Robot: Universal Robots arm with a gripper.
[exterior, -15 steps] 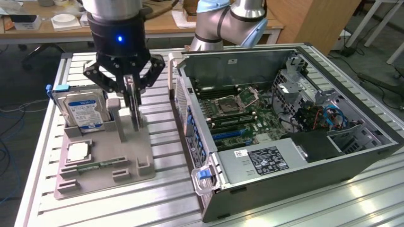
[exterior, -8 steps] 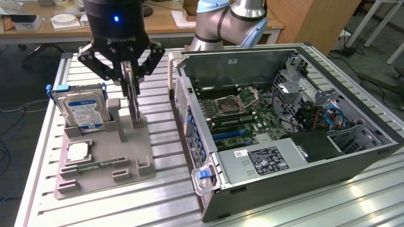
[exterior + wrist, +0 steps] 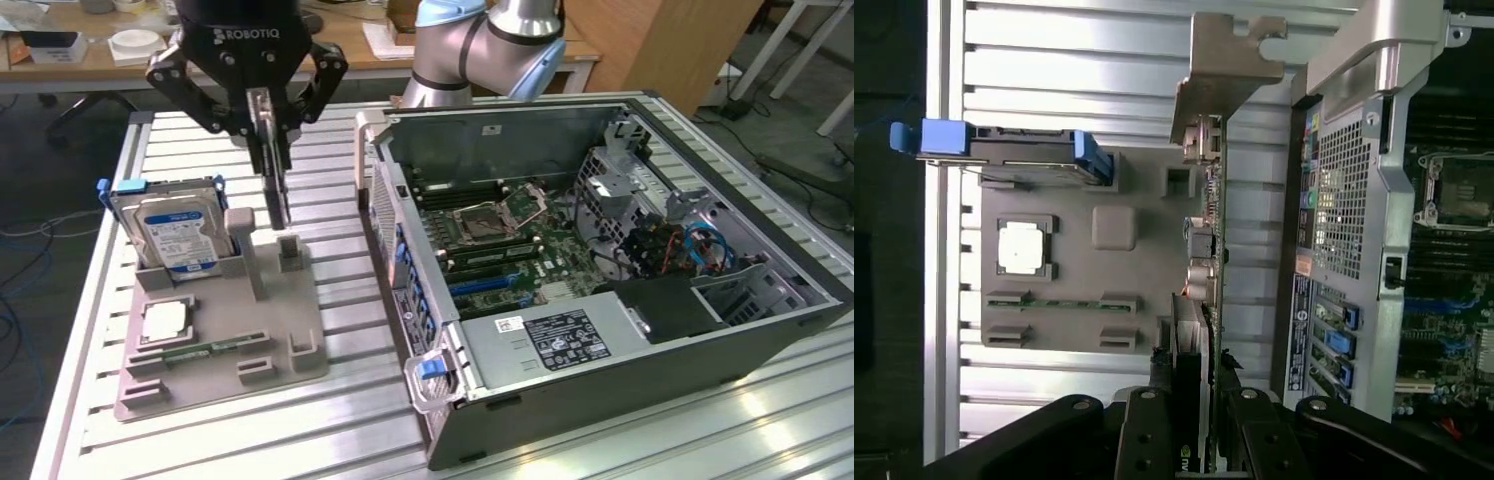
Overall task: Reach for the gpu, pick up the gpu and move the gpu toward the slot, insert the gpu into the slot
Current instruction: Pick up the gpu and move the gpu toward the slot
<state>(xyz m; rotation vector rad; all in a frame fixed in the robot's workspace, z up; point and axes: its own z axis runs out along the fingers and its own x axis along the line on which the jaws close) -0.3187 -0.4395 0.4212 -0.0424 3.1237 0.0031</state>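
My gripper (image 3: 271, 118) hangs over the grey holder tray (image 3: 220, 375), shut on the gpu (image 3: 276, 185). The gpu is a thin dark card held upright and seen edge-on. Its lower end is well above the tray, clear of the small post (image 3: 290, 250). In the wrist view the gpu (image 3: 1206, 260) runs out from between the fingers (image 3: 1146, 440), and its metal end bracket (image 3: 1229, 70) is at the far end. The slot (image 3: 485, 284) is a blue strip on the green motherboard inside the open computer case, to the exterior view's right of the gripper.
A silver hard drive (image 3: 176, 232) with a blue label stands in the tray beside the gpu. A processor chip (image 3: 164, 320) and a green memory stick (image 3: 200, 352) lie on the tray. The open computer case (image 3: 601, 250) has a tall rear wall (image 3: 387, 215) facing the tray.
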